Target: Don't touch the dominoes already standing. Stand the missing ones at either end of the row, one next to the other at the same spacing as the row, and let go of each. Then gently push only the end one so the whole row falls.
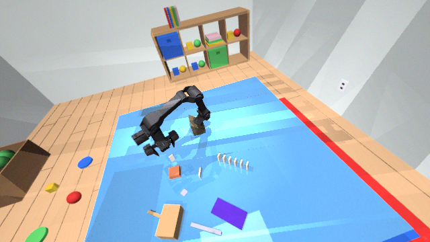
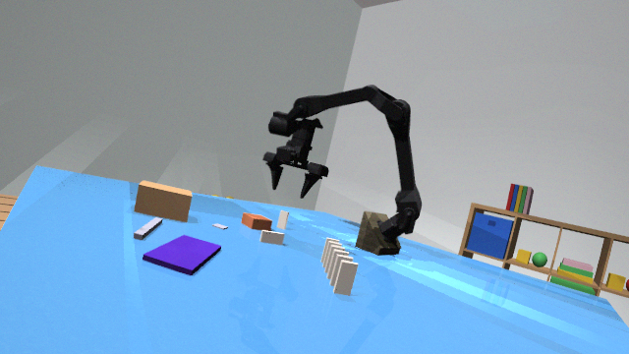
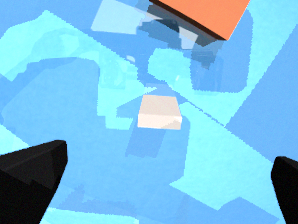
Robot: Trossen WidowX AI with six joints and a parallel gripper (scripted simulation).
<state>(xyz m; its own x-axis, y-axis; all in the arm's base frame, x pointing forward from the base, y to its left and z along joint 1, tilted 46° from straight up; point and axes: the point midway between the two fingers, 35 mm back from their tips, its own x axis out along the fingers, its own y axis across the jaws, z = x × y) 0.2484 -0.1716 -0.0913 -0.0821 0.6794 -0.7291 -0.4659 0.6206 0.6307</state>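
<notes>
Several white dominoes stand in an evenly spaced row. A loose domino stands upright behind the orange block. Another domino rests on its long edge, apart from the row. A small pale tile lies flat farther off. My gripper is open and empty, high above the mat. In the wrist view the upright loose domino shows between the fingers' directions, beyond the tips.
An orange block lies close to the loose dominoes. A purple slab, a pale bar and a large tan block lie farther from the arm's base.
</notes>
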